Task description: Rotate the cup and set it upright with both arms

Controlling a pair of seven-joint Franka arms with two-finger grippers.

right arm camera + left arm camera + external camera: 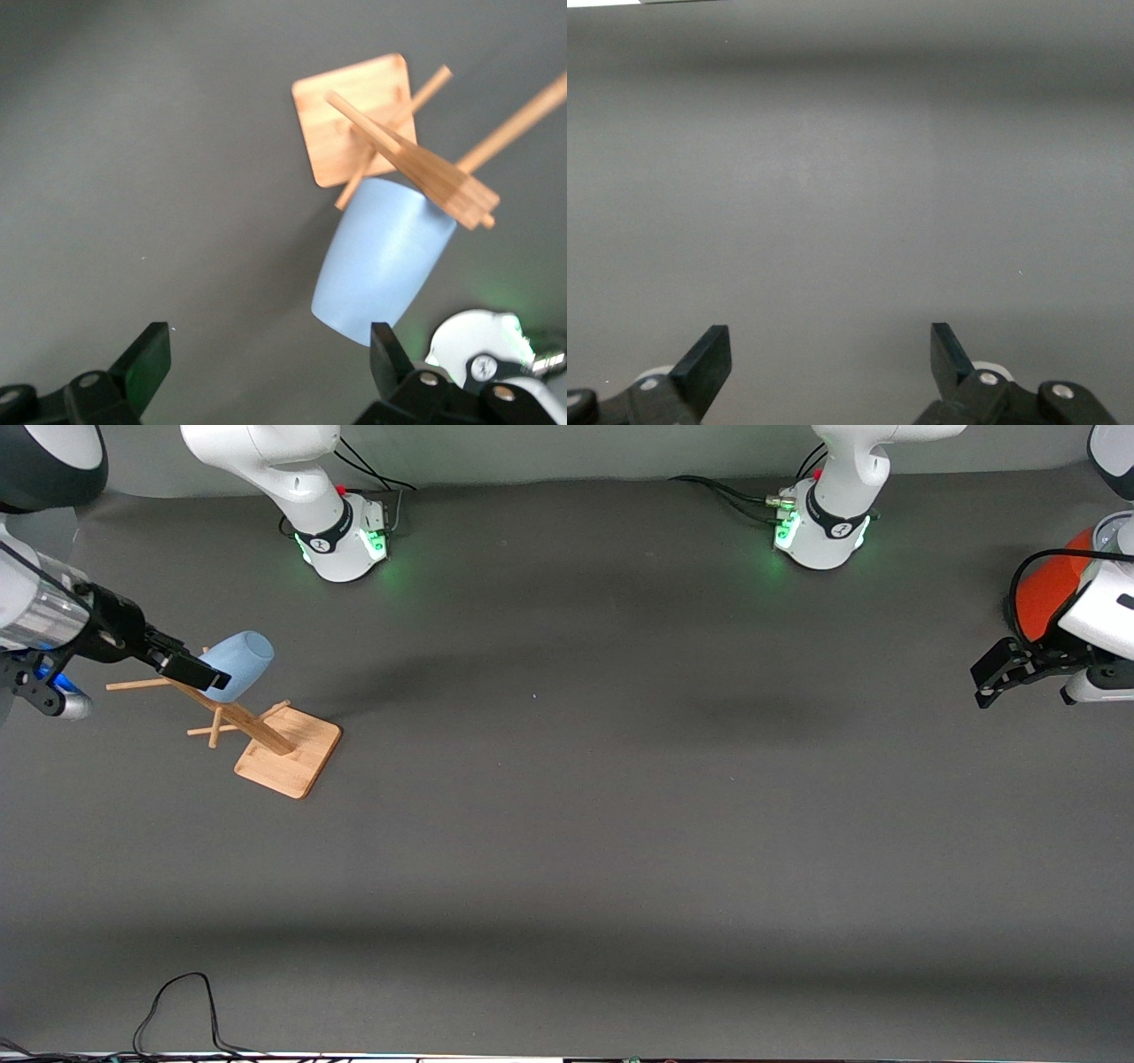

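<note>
The pale blue cup [241, 662] hangs on a peg of a wooden rack [266, 740] near the right arm's end of the table, tilted so its rounded bottom points up and toward the middle of the table. It is smooth, matte and tapered, with no handle showing.

The right wrist view gives what the front view cannot: the cup [383, 264] seen along its side, a plain cone shape widening toward the rack's post, with the light, grained wooden pegs crossing over it and the square base plate [354, 115] lying flat on the table. From the front, the same rack shows a square bamboo-coloured base, a slanted post and thin round pegs sticking out.

The right gripper [193, 669] is up at the cup; its black fingertip overlaps the cup's side in the front view. In the right wrist view its two fingers [146, 359] stand wide apart, with the cup just by one of them and not clamped.

The left gripper [997, 677] waits over the left arm's end of the table, jaws apart. The left wrist view shows only its two dark fingertips [709, 354] and bare grey matte tabletop [850, 195]. That arm has an orange-red part near its gripper.
</note>
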